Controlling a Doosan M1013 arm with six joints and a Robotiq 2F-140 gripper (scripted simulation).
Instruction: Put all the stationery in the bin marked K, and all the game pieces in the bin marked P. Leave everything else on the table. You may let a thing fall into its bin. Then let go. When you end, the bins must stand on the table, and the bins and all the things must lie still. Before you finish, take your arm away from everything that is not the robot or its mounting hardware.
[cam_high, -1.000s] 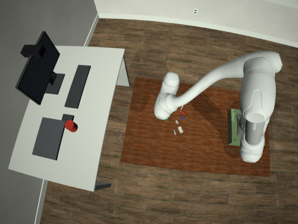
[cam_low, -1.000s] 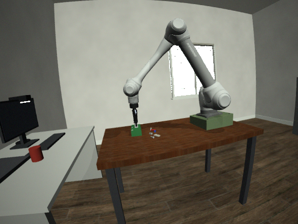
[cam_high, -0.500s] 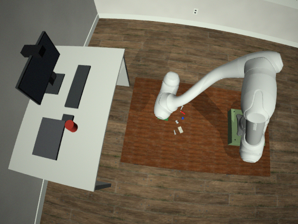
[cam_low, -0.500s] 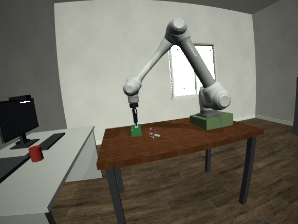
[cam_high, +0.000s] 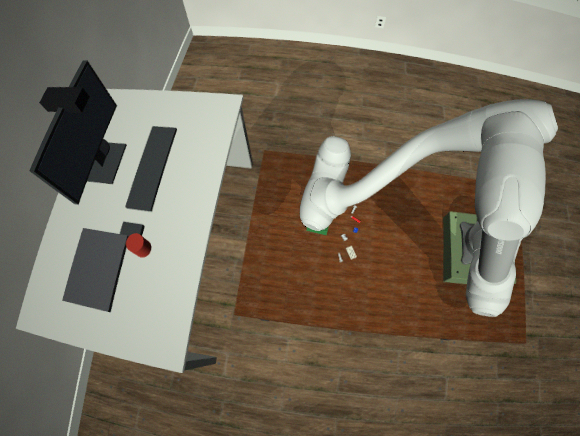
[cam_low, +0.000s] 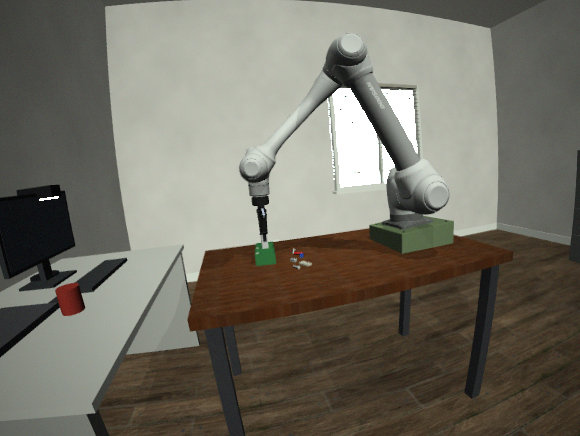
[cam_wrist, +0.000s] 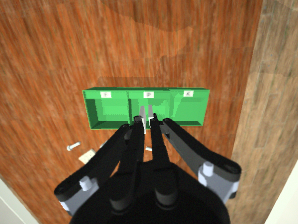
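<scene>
Green plastic makes up the long box with three bins (cam_high: 318, 231) (cam_low: 265, 256) (cam_wrist: 106, 126), which sits on the table right under the black gripper (cam_low: 264, 240) (cam_wrist: 147, 111). Its two fingers are almost pressed together, with only a thin gap, and nothing shows in their pinch. They point down at the middle bin, marked P (cam_wrist: 160, 107). In the wrist view, the bin marked K (cam_wrist: 187, 111) is to the right of the tool.

Six small things lie on the table, to one side of the gripper. The thin red stick (cam_high: 355, 219) (cam_low: 298, 253) may be stationery. The little blue cube (cam_high: 355, 230) (cam_low: 301, 255) and the flat cream tile with dots (cam_high: 351, 252) (cam_low: 305, 263) (cam_wrist: 87, 157) look like game pieces. Two grey metal bolts and a small grey metal piece (cam_high: 344, 237) (cam_low: 293, 260) probably stay out.

So the job is not done. Nothing can be made out in K, and the pictures do not show for sure what is in P. The stick, cube and tile seem left to move. The arm must back away at the end.

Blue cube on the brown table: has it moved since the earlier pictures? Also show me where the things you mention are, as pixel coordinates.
No, the blue cube (cam_high: 355, 230) (cam_low: 301, 255) shows no visible shift against the arm's green mounting block (cam_high: 453, 272) (cam_low: 427, 240).
</scene>
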